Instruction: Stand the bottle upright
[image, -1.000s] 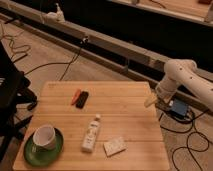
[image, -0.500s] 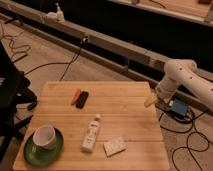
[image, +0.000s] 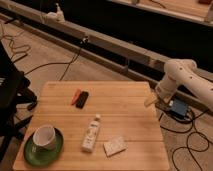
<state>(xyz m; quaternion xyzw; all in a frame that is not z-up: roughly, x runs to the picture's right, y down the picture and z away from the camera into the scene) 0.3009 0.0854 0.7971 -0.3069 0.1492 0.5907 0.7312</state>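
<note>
Our gripper is open as it hangs at the counter's (image: 125, 100) right edge, well apart from the bottle (image: 91, 134) lying leftward, cap pointing farward

Our white, smooth-shelled arm (image: 196, 87) comes in from the right edge of the frame at mid-height and climbs leftward to a rounded elbow joint (image: 176, 69) in the upper right. There we fold it sharply, and a short white forearm link (image: 163, 90) slopes down and to the left. At its tip our pale two-finger gripper (image: 150, 102) hangs right of centre, aimed down and leftward, lower than the elbow.
</note>
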